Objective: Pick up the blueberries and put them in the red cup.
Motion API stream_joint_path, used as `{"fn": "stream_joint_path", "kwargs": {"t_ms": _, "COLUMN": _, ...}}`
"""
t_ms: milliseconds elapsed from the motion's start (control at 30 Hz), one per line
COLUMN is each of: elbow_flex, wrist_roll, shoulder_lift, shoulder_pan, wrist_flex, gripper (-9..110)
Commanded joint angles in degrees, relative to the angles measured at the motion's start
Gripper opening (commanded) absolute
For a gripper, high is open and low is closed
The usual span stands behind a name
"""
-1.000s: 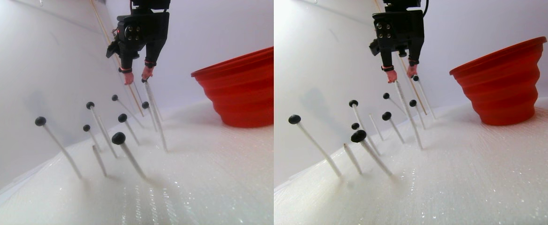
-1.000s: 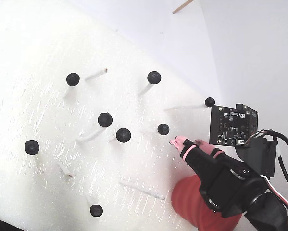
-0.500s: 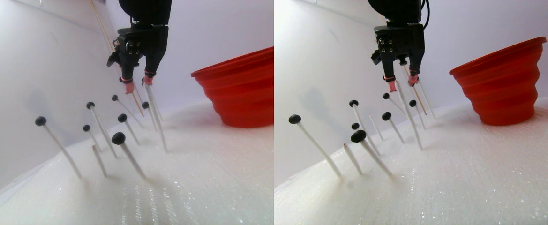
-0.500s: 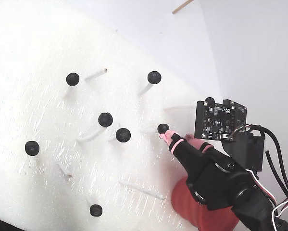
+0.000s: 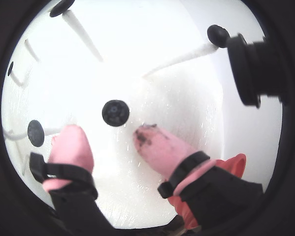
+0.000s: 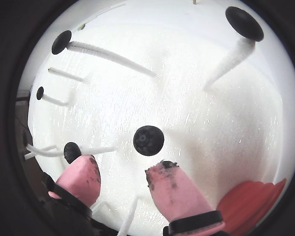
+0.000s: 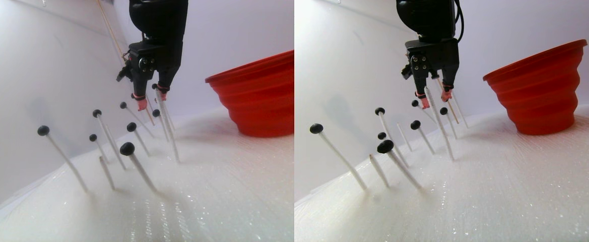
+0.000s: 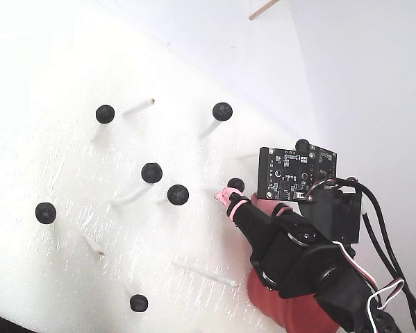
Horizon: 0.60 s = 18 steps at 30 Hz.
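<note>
Several blueberries sit on top of thin white sticks stuck in a white foam board [image 8: 69, 62]. My gripper [image 5: 110, 135] is open, and its pink fingertips [image 6: 83, 169] stand either side of one blueberry [image 5: 115, 112], just short of it and not touching. That same blueberry [image 6: 148, 140] shows in both wrist views. In the stereo pair view the gripper [image 7: 151, 99] hangs just above the blueberry [image 7: 156, 113] at the back of the cluster. A pink fingertip [image 8: 226, 195] lies right beside the berry [image 8: 235, 184]. The red cup [image 7: 259, 96] stands to the right, and the arm partly hides the cup [image 8: 263, 312].
Other berries on sticks [image 7: 127, 148] [image 7: 43, 130] stand in front of and left of the gripper. Bare white sticks [image 7: 106, 172] rise among them, one tall stick [image 7: 171, 133] close by the fingers. A white wall [image 7: 32, 75] runs along the left.
The gripper has come down and moved toward the berry cluster, staying open; its fingertips now flank one blueberry. Berries and cup have not moved.
</note>
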State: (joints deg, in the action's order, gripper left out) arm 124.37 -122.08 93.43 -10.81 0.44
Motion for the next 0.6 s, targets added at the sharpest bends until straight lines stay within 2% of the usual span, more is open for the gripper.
{"fn": "stream_joint_path", "kwargs": {"t_ms": 0, "elbow_flex": -4.0, "wrist_roll": -0.7, "shoulder_lift": 0.4, "shoulder_pan": -0.1, "wrist_flex": -1.9, "gripper": 18}}
{"fn": "stream_joint_path", "kwargs": {"t_ms": 567, "elbow_flex": -6.2, "wrist_roll": -0.3, "shoulder_lift": -3.3, "shoulder_pan": -0.2, "wrist_flex": -5.5, "gripper": 18}}
